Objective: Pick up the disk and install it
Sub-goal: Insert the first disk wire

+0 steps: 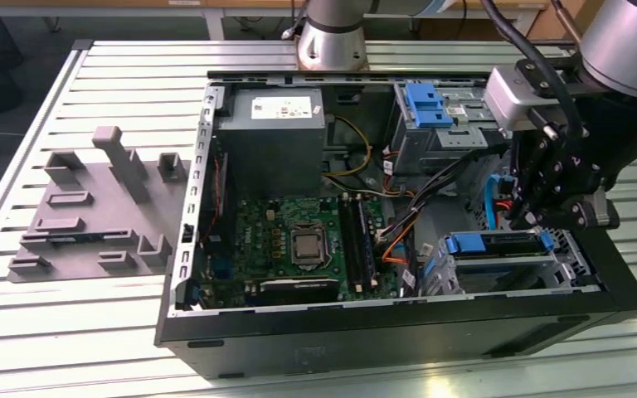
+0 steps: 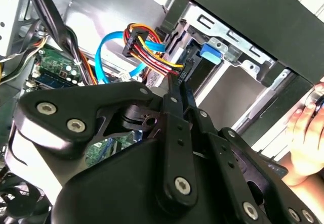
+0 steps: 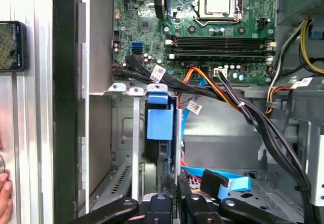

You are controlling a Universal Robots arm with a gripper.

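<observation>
The hand (image 1: 551, 211) hangs inside the open computer case (image 1: 407, 327), fingers pressed together and, it seems, empty. Just beside it, the disk (image 1: 496, 245) sits in the metal drive cage (image 1: 517, 274), its blue rail upward.

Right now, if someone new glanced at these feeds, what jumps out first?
The open computer case, lying on its side on the slatted table, with the green motherboard exposed. Next, the black pincer reaching into the case at the exterior view's right, just above a drive cage holding the disk with its blue rails. A grey fixture plate sits outside the case, to the exterior view's left.
</observation>
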